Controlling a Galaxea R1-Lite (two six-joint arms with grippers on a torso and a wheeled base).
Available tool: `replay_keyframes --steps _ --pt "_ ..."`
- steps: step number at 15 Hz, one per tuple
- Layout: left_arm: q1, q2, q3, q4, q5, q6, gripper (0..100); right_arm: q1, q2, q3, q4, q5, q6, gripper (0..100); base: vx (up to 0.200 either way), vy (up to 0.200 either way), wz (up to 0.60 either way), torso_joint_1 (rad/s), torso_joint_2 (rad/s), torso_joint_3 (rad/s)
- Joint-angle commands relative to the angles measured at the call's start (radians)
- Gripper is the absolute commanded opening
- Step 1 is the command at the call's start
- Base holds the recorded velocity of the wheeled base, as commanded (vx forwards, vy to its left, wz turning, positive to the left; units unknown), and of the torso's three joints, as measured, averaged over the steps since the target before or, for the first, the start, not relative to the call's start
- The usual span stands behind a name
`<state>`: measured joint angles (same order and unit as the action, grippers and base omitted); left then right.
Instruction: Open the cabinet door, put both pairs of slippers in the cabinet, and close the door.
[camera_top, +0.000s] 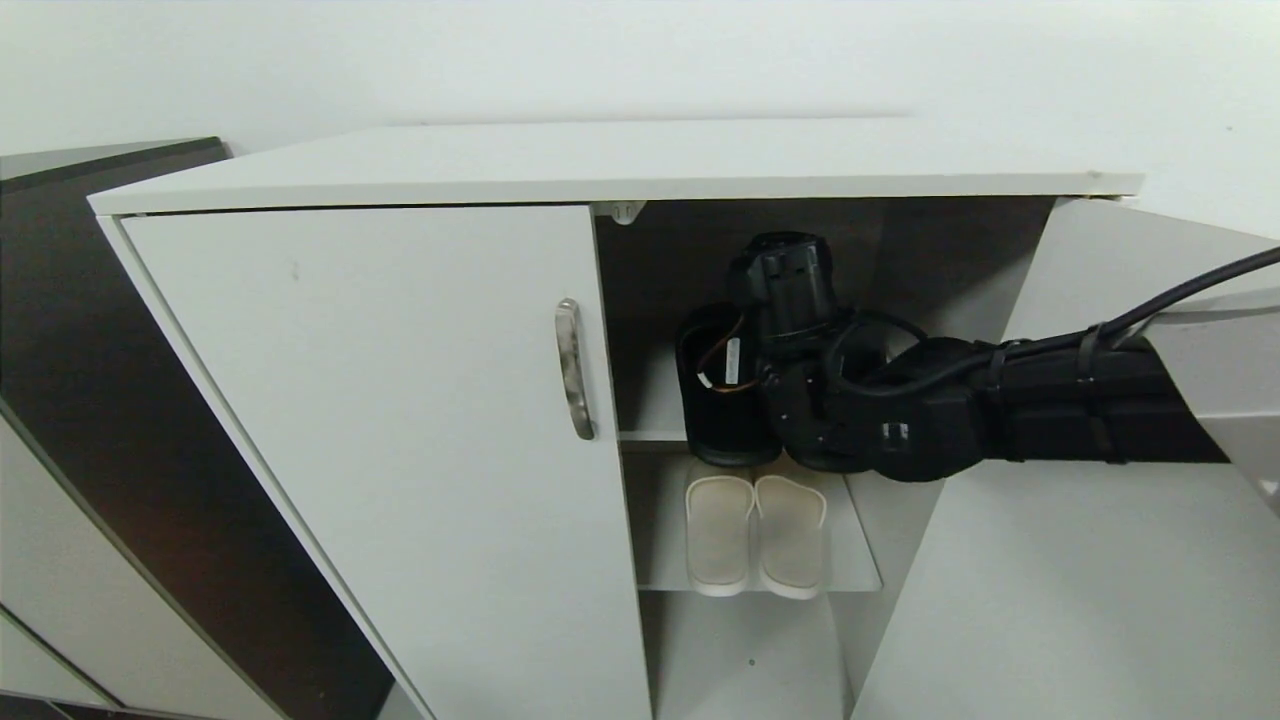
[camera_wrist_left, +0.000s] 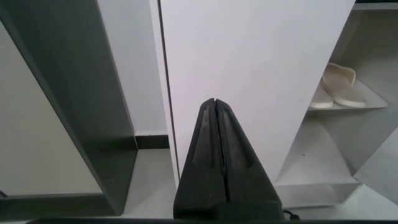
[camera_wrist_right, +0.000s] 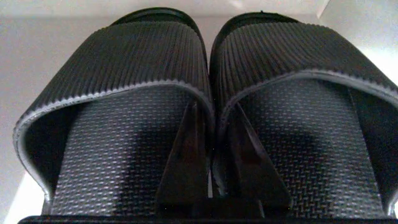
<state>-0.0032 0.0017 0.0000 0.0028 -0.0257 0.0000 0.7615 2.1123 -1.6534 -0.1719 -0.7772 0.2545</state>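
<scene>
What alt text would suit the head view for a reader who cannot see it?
The right arm extends into the open right side of a white cabinet, with black slippers at its end by the upper shelf. White slippers lie side by side on the shelf below; the left door is shut.

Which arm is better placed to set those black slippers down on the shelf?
Right. The right gripper is inside the open cabinet, shut on the black slippers above the upper shelf. The left gripper is outside, shut and empty, facing the closed door.
</scene>
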Motion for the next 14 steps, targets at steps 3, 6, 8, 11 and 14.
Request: replay_keyframes --steps 3,6,8,11,14 --pt "0.000 0.001 0.000 0.000 0.000 0.000 0 -0.027 0.072 -0.094 0.015 0.001 0.003 0 0.000 0.000 0.00 0.000 0.00 0.000" --pt "0.000 0.001 0.000 0.000 0.000 0.000 0 -0.033 0.086 -0.118 0.019 0.001 0.003 0 0.000 0.000 0.00 0.000 0.00 0.000" --pt "0.000 0.001 0.000 0.000 0.000 0.000 0 -0.037 0.087 -0.121 0.020 0.001 0.003 0 0.000 0.000 0.00 0.000 0.00 0.000" --pt "0.000 0.001 0.000 0.000 0.000 0.000 0 -0.039 0.095 -0.121 0.019 0.001 0.003 0 0.000 0.000 0.00 0.000 0.00 0.000" --pt "0.000 0.001 0.000 0.000 0.000 0.000 0 -0.039 0.103 -0.120 0.019 0.001 0.019 0 0.000 0.000 0.00 0.000 0.00 0.000"
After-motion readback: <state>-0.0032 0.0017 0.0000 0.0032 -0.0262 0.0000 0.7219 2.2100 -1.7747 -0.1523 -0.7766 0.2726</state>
